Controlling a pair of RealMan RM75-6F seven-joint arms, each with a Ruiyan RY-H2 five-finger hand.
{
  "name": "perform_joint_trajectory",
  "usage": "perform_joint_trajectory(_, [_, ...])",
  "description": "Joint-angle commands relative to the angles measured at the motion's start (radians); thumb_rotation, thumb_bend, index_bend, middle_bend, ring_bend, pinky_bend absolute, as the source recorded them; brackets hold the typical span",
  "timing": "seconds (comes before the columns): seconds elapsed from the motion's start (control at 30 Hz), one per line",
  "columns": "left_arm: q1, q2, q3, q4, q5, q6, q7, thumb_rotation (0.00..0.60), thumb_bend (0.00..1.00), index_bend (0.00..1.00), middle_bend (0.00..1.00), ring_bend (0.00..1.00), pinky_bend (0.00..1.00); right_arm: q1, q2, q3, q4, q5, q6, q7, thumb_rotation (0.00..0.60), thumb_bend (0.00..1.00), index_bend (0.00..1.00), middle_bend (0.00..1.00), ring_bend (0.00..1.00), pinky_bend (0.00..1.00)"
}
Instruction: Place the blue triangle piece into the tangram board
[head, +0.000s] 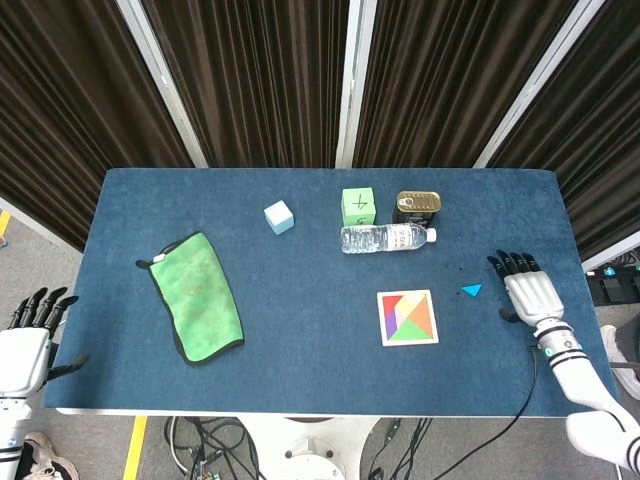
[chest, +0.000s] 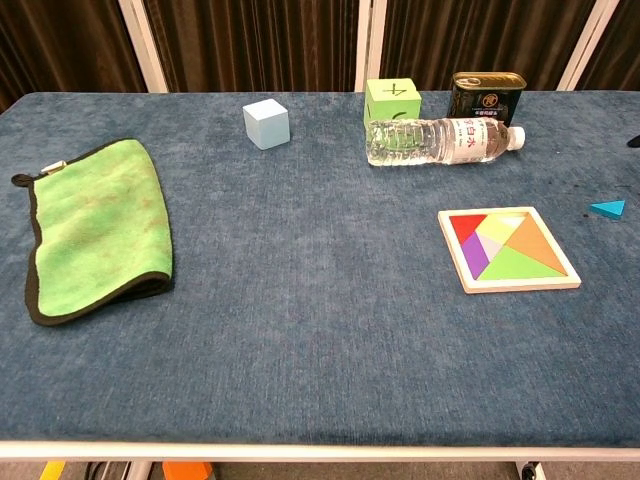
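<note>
A small blue triangle piece (head: 471, 290) (chest: 607, 208) lies flat on the blue table, a short way right of the tangram board (head: 407, 317) (chest: 508, 249). The square board holds coloured pieces, with a pale bare slot near its top edge. My right hand (head: 530, 290) hovers over the table just right of the triangle, fingers spread, holding nothing. Only a dark fingertip of it shows at the right edge of the chest view. My left hand (head: 27, 345) hangs off the table's left front corner, fingers apart and empty.
A green cloth (head: 194, 294) lies at the left. At the back stand a light blue cube (head: 279, 216), a green cube (head: 357, 206) and a dark tin (head: 417, 206); a water bottle (head: 385, 238) lies on its side in front of them.
</note>
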Motion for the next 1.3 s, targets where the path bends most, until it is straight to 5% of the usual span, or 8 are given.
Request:
perform_joint_trajectory(0.03, [-0.001,0.002,0.002,0.003,-0.001,-0.006,-0.005,0.6,0.04,0.19,0.11,0.01,0.12,0.02,-0.039,-0.007,0.042,-0.017,-0.005,0.022,0.6,0.14,0.0,0.0,0.0,0.0])
perform_joint_trajectory(0.4, [-0.004,-0.002,0.004,0.013,0.006,-0.009,-0.014,0.6,0.04,0.19,0.11,0.01,0.12,0.045,-0.087,-0.024,0.098,-0.045,0.004,0.053,0.6,0.14,0.07,0.0,0.0,0.0])
perform_joint_trajectory(0.8, [-0.003,-0.002,0.006,0.019,0.006,-0.01,-0.023,0.6,0.04,0.19,0.11,0.01,0.12,0.067,-0.096,-0.026,0.103,-0.034,-0.006,0.033,0.6,0.15,0.31,0.0,0.0,0.0])
perform_joint_trajectory(1.3, [-0.003,-0.005,0.007,0.028,0.002,-0.015,-0.03,0.6,0.04,0.19,0.11,0.01,0.12,0.076,-0.107,-0.032,0.111,-0.017,-0.014,0.015,0.6,0.18,0.43,0.0,0.0,0.0])
